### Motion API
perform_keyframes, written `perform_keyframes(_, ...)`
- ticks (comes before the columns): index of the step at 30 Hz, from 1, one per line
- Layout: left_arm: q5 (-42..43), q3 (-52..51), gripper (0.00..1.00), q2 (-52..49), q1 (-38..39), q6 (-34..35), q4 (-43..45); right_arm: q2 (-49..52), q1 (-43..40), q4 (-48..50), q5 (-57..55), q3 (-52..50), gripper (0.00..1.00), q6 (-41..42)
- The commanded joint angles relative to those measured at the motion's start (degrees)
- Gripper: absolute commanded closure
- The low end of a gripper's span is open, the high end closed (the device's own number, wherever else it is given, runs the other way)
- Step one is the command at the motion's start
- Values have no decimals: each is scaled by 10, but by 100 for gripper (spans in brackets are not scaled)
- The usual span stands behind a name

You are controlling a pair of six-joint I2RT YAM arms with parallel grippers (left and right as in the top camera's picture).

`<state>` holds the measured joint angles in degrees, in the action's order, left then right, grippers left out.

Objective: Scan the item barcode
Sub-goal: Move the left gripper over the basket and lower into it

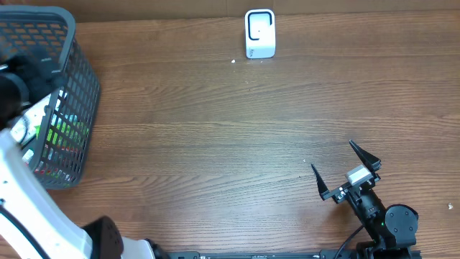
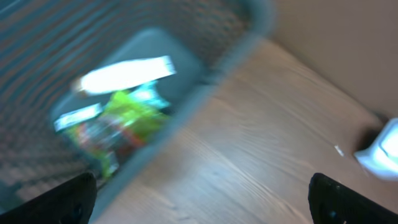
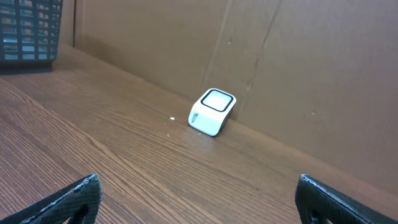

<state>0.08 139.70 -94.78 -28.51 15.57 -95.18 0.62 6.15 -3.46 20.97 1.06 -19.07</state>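
**Both end effectors spread, goods in the basket**

The left end effector (image 2: 202,196) hovers by the gray mesh basket (image 1: 79,79), fingers wide apart and pinching nothing. A green packet (image 2: 127,121) and a white packet (image 2: 124,74) lie inside the basket, ahead of it. The view is too blurred to read any printing or barcode.

The right end effector (image 1: 331,154) is also spread and empty, well apart from the basket. The white scanner (image 1: 259,34) stands ahead of it at the far edge of the brown wood-grain surface (image 1: 215,144), just in front of a cardboard-brown wall (image 3: 298,56). The scanner's side label is too small to read.
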Motion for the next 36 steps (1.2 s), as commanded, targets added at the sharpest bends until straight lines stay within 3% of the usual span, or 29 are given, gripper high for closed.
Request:
perform_keyframes(1,-20,10,0,-35,-68,59,-16,-5,4,3,-4,-6,0,7)
perform_keyframes(9,-31,-12,0,-106,-150,79,-16,-5,4,3,-4,-6,0,7)
perform_keyframes(28,-52,-29,0,-189,-138,58,-16,-5,4,3,-4,-6,0,7)
perform_keyframes(36,-67,-151,0,-190,-138,58,55,-5,4,3,-4,-6,0,7)
